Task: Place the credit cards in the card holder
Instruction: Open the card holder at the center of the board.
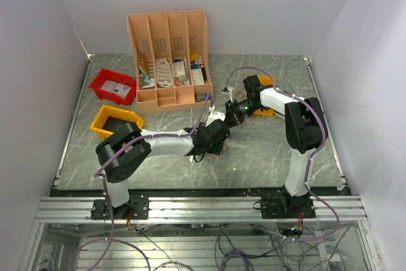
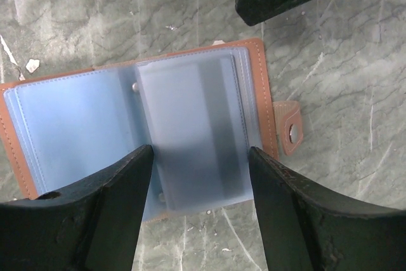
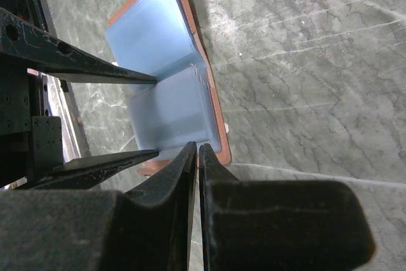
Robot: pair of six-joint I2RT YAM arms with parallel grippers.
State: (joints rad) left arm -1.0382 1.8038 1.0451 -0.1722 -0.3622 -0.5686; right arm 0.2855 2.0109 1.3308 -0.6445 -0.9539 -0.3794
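Note:
The card holder [image 2: 70, 125] lies open and flat on the marble table, tan-brown outside with pale blue clear pockets inside. A frosted pocket leaf [image 2: 190, 125] lies folded over one half of it with a dark band showing through; I cannot tell if that is one of the credit cards. My left gripper [image 2: 200, 157] is open, one finger on each side of that leaf's near edge, touching nothing. The right gripper [image 3: 197, 147] is shut just off the holder's [image 3: 158, 42] near corner, with nothing visible between its fingers. No loose credit cards show.
A peach slotted organiser [image 1: 168, 55] stands at the back. A red bin [image 1: 113, 85] and a yellow bin [image 1: 114, 120] sit at the left. An orange bin [image 1: 266, 111] lies under the right arm. Both grippers [image 1: 212, 138] [image 1: 229, 115] meet mid-table.

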